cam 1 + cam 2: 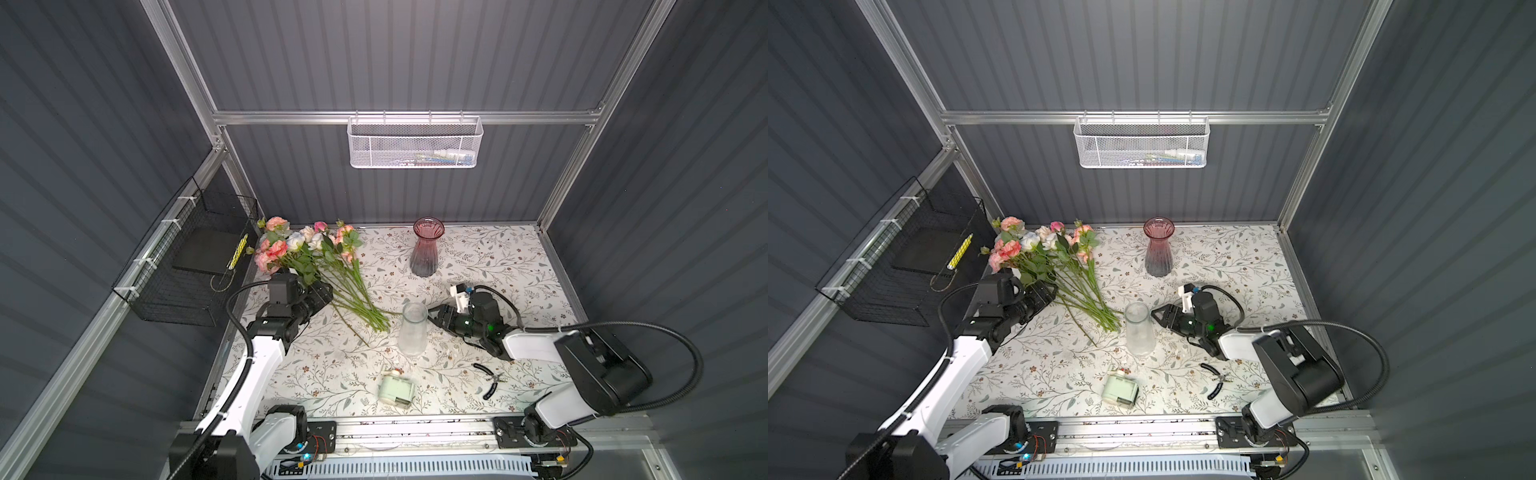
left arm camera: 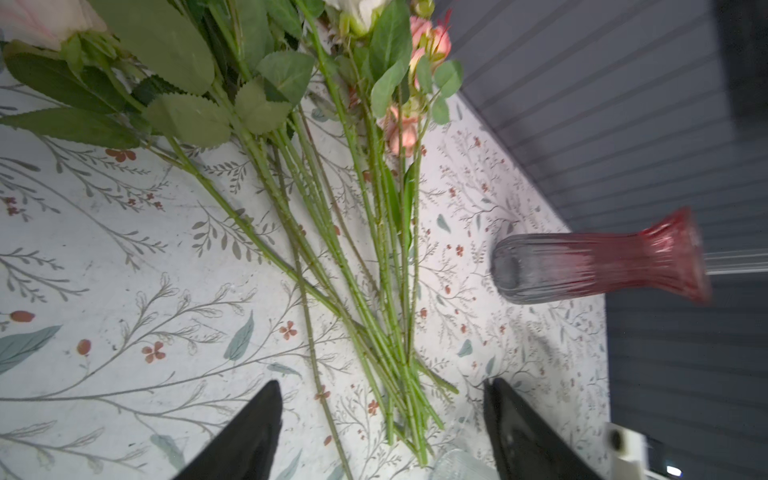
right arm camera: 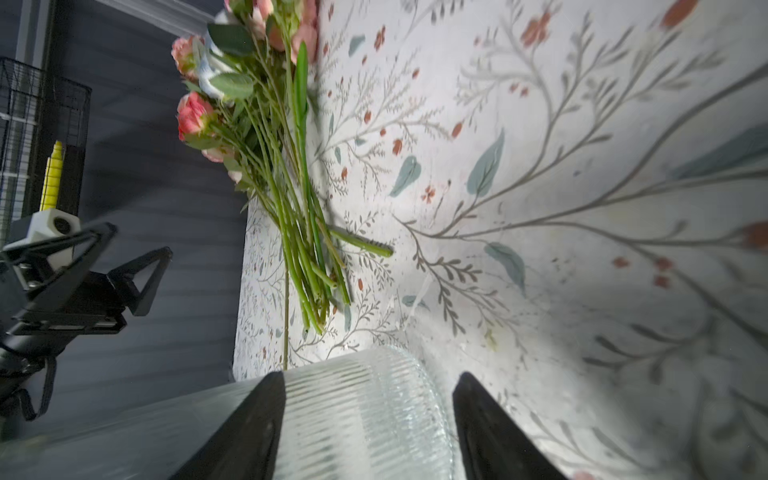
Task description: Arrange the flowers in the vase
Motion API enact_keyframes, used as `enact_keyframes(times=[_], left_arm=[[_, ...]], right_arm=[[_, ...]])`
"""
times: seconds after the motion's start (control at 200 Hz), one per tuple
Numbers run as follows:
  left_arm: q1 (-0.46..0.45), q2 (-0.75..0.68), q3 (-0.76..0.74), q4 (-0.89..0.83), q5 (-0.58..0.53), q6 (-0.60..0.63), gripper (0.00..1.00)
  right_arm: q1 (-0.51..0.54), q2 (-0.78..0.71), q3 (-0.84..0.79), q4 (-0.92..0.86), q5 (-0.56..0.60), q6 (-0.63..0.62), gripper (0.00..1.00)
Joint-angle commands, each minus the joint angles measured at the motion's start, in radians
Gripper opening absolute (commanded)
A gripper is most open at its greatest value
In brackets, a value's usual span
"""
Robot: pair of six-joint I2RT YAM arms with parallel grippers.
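Note:
The flowers [image 1: 307, 249] [image 1: 1038, 249] lie in a bunch at the back left of the table, pink, peach, cream and pale blue heads toward the wall, green stems [image 2: 374, 291] [image 3: 299, 232] fanning toward the middle. My left gripper [image 1: 326, 293] [image 1: 1052, 291] [image 2: 382, 386] hovers open beside the stems, holding nothing. A clear ribbed glass vase [image 1: 412, 332] [image 1: 1139, 332] [image 3: 353, 415] stands mid-table. My right gripper [image 1: 432, 318] [image 1: 1156, 313] [image 3: 370, 378] is open beside its right side. A pink glass vase [image 1: 427, 249] [image 1: 1158, 249] [image 2: 602, 262] stands at the back.
Black pliers [image 1: 490, 380] lie at the front right, under the right arm. A small pale green container [image 1: 397, 388] lies at the front centre. A black wire basket [image 1: 187, 266] hangs on the left wall and a white mesh basket [image 1: 415, 143] on the back wall.

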State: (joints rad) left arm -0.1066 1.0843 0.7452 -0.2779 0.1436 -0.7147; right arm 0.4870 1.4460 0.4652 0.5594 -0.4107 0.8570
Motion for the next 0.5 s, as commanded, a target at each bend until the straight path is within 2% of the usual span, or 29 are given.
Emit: enact_keyframes(times=[0.0,0.12,0.19,0.26,0.425,0.495], left_arm=[[-0.052,0.081,0.059,0.000,-0.058,0.018,0.71],[-0.117,0.210,0.123,0.049,-0.151,0.023,0.61],[-0.123,0.297,0.163,0.087,-0.174,0.024,0.51],[-0.124,0.377,0.196,0.137,-0.196,0.024,0.46],[-0.083,0.527,0.261,0.220,-0.205,-0.003,0.30],[-0.048,0.577,0.280,0.246,-0.178,-0.032,0.28]], right_arm=[[0.006,-0.152,-0.005,-0.230,0.202,-0.129,0.67],[0.010,-0.298,0.001,-0.334,0.277,-0.184,0.68],[0.010,-0.362,0.005,-0.373,0.298,-0.198,0.69],[0.011,-0.394,0.001,-0.392,0.306,-0.199,0.69],[0.012,-0.431,-0.022,-0.394,0.301,-0.183,0.69],[0.011,-0.443,-0.029,-0.397,0.301,-0.181,0.69]])
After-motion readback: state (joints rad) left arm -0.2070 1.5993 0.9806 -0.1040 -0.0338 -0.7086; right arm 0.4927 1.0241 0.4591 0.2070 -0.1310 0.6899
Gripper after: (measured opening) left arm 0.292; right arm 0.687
